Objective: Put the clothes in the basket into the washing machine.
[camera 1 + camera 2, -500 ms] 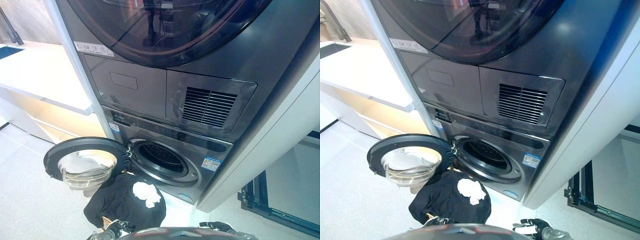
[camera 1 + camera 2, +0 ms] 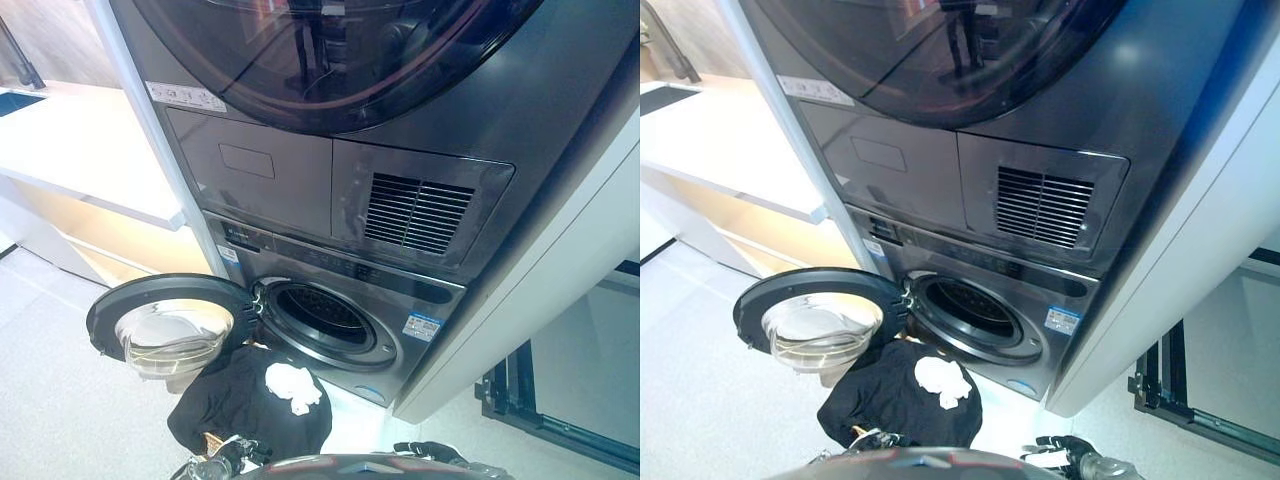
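Black heap of clothes [image 2: 248,405] w/ white rag just ahead of left hand [image 2: 222,462] (grip: can't tell); right hand [image 2: 1060,447] farther.

I see the washer [image 2: 350,290] in glossy grey metal, its door [image 2: 165,325] clear glass, and matt black cloth [image 2: 245,405] below.
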